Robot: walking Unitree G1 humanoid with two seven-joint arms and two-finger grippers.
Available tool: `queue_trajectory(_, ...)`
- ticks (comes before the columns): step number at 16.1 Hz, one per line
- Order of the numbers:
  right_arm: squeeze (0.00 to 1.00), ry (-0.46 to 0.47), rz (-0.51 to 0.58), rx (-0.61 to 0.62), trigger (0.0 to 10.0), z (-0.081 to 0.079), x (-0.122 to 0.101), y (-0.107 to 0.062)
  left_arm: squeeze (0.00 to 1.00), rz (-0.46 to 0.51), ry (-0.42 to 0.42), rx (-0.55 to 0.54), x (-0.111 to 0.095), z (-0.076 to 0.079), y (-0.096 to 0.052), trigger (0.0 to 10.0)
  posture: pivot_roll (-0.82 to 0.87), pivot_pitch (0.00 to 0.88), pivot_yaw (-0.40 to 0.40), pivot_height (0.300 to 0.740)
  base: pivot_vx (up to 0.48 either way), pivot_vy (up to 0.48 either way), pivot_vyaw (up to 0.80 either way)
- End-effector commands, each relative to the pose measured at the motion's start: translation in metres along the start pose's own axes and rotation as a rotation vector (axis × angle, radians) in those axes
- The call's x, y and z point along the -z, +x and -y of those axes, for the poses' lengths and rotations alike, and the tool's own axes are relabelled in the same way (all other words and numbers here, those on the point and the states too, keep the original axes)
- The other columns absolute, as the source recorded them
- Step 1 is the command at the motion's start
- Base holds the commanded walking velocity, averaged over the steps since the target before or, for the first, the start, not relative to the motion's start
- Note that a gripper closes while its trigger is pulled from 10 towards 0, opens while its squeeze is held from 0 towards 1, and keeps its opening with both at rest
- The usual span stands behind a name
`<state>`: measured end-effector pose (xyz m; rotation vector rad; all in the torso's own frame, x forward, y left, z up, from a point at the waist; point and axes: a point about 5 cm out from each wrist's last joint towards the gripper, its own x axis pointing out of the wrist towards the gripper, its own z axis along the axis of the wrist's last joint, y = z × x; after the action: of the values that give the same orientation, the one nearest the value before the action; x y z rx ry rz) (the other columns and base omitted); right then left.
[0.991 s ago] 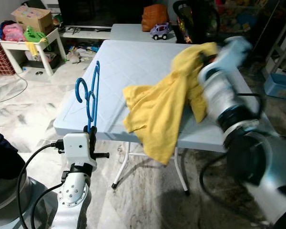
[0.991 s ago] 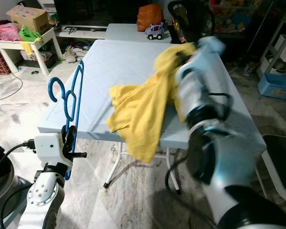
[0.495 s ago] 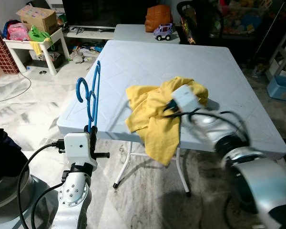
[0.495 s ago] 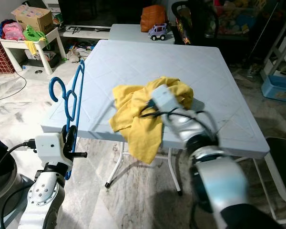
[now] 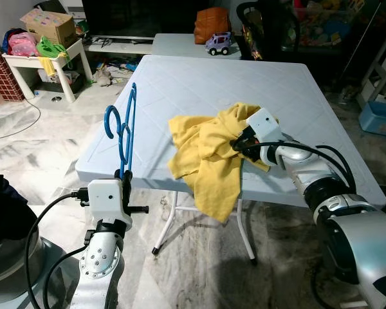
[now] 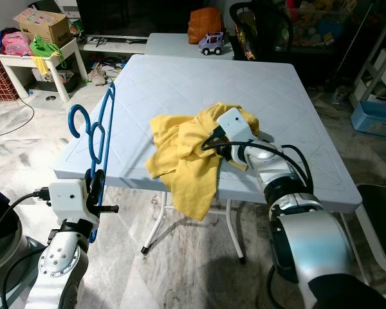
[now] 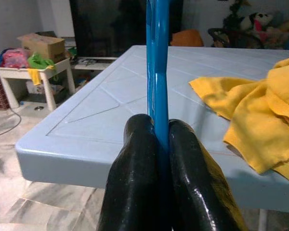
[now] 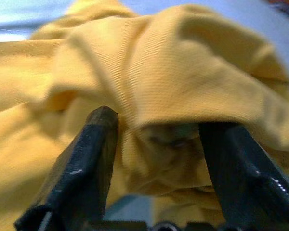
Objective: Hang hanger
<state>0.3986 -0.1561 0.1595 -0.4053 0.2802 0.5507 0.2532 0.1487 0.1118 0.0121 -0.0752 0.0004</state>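
Here the left gripper [image 7: 156, 132] is clamped on the blue hanger [image 5: 124, 132], holding it upright just off the table's [image 5: 199, 84] left edge. The right gripper [image 8: 156, 134], fingers spread, is pressed into the crumpled yellow shirt [image 5: 209, 154], which droops over the table's near edge.

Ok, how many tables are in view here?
3: the big light-blue table holding the yellow cloth, another table behind it with a toy car, and a small white table far left.
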Motion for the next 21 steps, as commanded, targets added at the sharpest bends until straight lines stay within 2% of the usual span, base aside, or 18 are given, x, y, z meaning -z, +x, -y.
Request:
queue_trajectory(1, 1.0, 0.0, -0.001, -0.037, 10.0, 0.004, 0.001, -0.004, 0.0, 0.015, 0.006, 0.014, -0.003, 0.001, 0.003, 10.0, 0.11, 0.0, -0.023, 0.74, 0.0, 0.0, 0.0)
queue_trajectory(4, 1.0, 0.067, 0.019, -0.06, 10.0, 0.009, 0.001, -0.009, 0.0, 0.015, 0.007, 0.014, -0.003, 0.0, 0.004, 10.0, 0.11, 0.0, -0.023, 0.74, 0.0, 0.0, 0.0)
queue_trajectory(5, 1.0, 0.132, 0.042, -0.131, 10.0, 0.008, 0.003, -0.011, 0.0, 0.015, 0.007, 0.015, -0.003, 0.001, 0.003, 10.0, 0.11, 0.0, -0.026, 0.74, 0.0, 0.0, 0.0)
queue_trajectory(7, 1.0, 0.146, 0.03, -0.21, 10.0, 0.001, 0.012, -0.013, 0.0, 0.012, 0.007, 0.014, -0.002, 0.001, 0.003, 10.0, 0.11, 0.0, -0.027, 0.74, 0.0, 0.0, 0.0)
queue_trajectory(10, 1.0, 0.2, 0.068, -0.406, 10.0, -0.026, 0.024, -0.01, 0.0, 0.013, 0.011, 0.015, -0.002, -0.001, 0.003, 10.0, 0.12, 0.0, -0.022, 0.74, 0.0, 0.0, 0.0)
queue_trajectory(13, 1.0, 0.209, 0.067, -0.414, 10.0, -0.039, 0.027, -0.005, 0.0, 0.014, 0.015, 0.017, -0.003, -0.002, 0.003, 10.0, 0.12, 0.0, -0.018, 0.74, 0.0, 0.0, 0.0)
queue_trajectory(14, 1.0, 0.198, 0.064, -0.402, 10.0, -0.048, 0.031, -0.002, 0.0, 0.012, 0.016, 0.02, -0.003, -0.002, 0.003, 10.0, 0.12, 0.0, -0.017, 0.74, 0.0, 0.0, 0.0)
queue_trajectory(16, 1.0, 0.168, 0.059, -0.327, 10.0, -0.057, 0.034, 0.005, 0.0, 0.011, 0.017, 0.021, -0.003, -0.002, 0.002, 10.0, 0.12, 0.0, -0.016, 0.74, 0.0, 0.0, 0.0)
queue_trajectory(17, 0.93, 0.169, 0.062, -0.291, 10.0, -0.062, 0.033, 0.008, 0.0, 0.011, 0.018, 0.021, -0.003, -0.002, 0.002, 10.0, 0.13, 0.0, -0.017, 0.74, 0.0, 0.0, 0.0)
queue_trajectory(18, 0.0, 0.115, 0.041, -0.216, 10.0, -0.062, 0.032, 0.011, 0.0, 0.011, 0.019, 0.021, -0.003, -0.002, 0.002, 10.0, 0.13, 0.0, -0.015, 0.74, 0.0, 0.0, 0.0)
queue_trajectory(19, 0.0, 0.057, 0.024, -0.142, 10.0, -0.061, 0.032, 0.014, 0.0, 0.011, 0.02, 0.02, -0.003, -0.003, 0.002, 10.0, 0.13, 0.0, -0.015, 0.74, 0.0, 0.0, 0.0)
queue_trajectory(21, 0.0, 0.064, 0.048, -0.06, 10.0, -0.061, 0.026, 0.017, 0.0, 0.012, 0.022, 0.021, -0.003, -0.003, 0.003, 10.0, 0.13, 0.0, -0.013, 0.74, 0.0, 0.0, 0.0)
